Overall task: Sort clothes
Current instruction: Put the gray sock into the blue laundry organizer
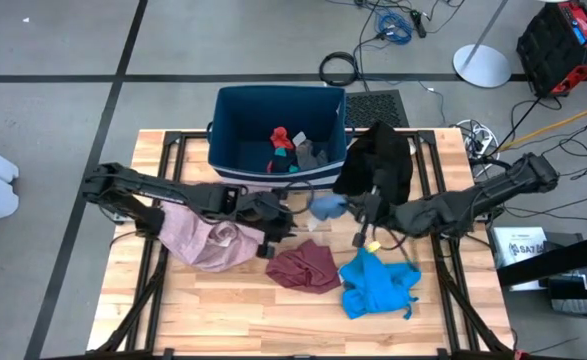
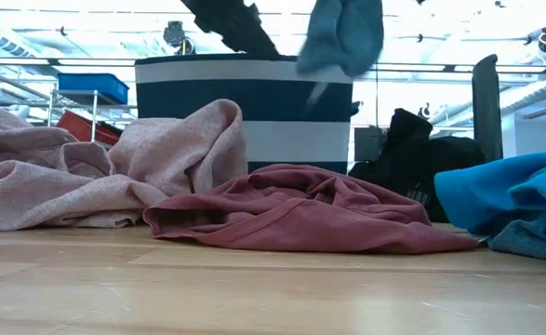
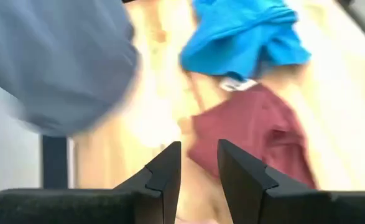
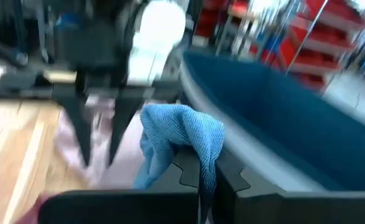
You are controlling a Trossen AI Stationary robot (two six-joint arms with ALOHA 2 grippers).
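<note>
A blue-grey sock (image 1: 325,207) hangs in the air just in front of the dark blue bin (image 1: 223,130), with my right gripper (image 1: 345,208) shut on it. My left gripper (image 1: 291,215) stands open close to the sock's left, nothing between its fingers (image 3: 170,168). On the table lie a pale pink garment (image 1: 208,240), a maroon one (image 1: 303,265) and a bright blue one (image 1: 378,285). A black garment (image 1: 373,160) is heaped beside the bin's right wall. Red (image 1: 282,136) and grey (image 1: 308,155) socks lie inside the bin. My right gripper pinches a bunched part of the sock (image 4: 198,146) between its two fingers, which come about level from the table's right. The cloth drapes over the fingertips and hangs slack below them (image 2: 342,37), clear of the table and the clothes.
The bin's near wall (image 2: 254,102) stands right behind the sock. The three garments cover the table's middle; bare wood (image 1: 453,300) shows along the near edge and at the right. Cables and a stand's base lie on the floor beyond the table.
</note>
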